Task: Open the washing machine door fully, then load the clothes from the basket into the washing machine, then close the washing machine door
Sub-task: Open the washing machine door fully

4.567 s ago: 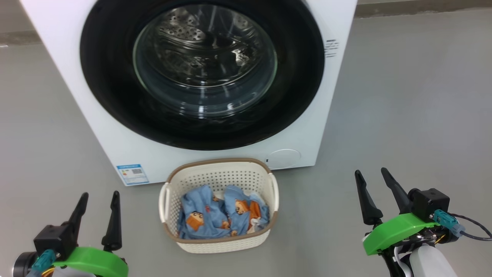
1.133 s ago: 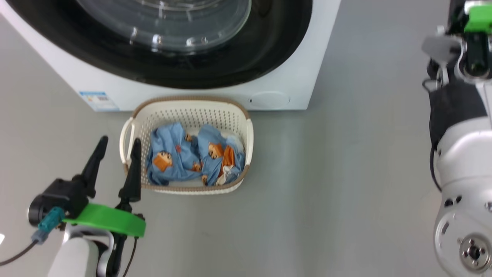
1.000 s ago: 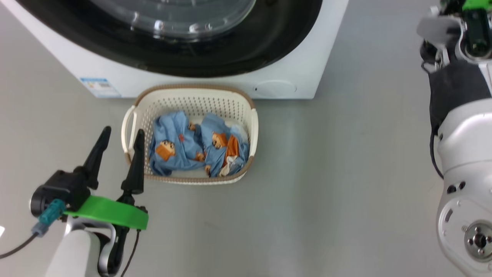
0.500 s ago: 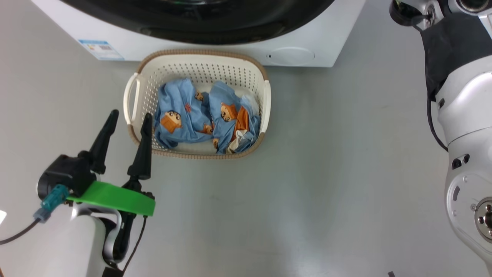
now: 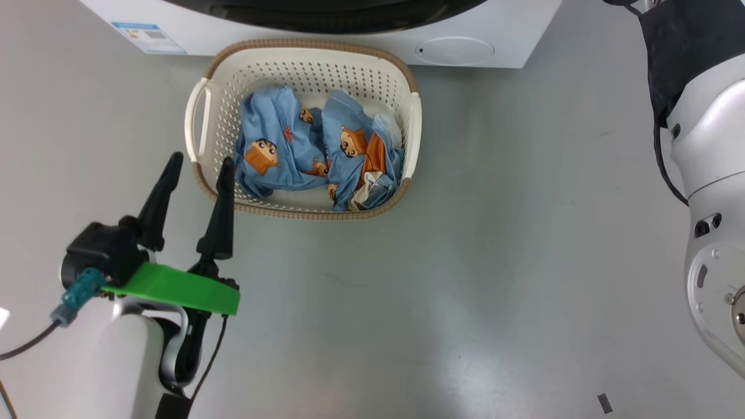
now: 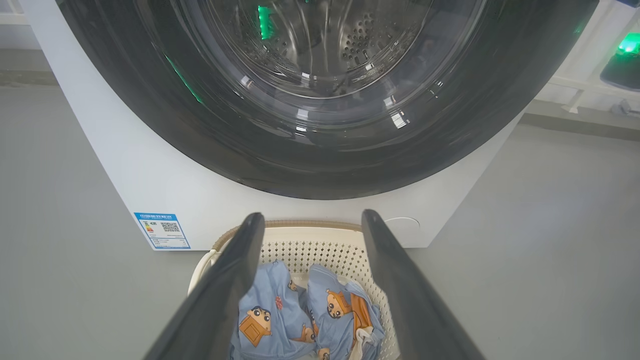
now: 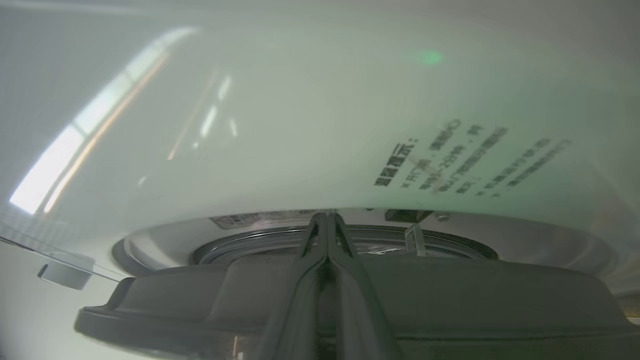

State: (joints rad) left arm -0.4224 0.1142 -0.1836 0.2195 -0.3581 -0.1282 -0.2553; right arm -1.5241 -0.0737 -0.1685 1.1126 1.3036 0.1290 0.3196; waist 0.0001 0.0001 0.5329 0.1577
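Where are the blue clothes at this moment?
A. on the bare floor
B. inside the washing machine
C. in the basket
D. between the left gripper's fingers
C: the clothes lie bunched inside the basket, in front of the washing machine, and the open left gripper holds nothing.

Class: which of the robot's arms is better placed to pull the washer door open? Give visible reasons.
Right. The right gripper, fingers shut, sits at the dark edge of the door, close to the washer. The left gripper hangs open, low by the basket of clothes.
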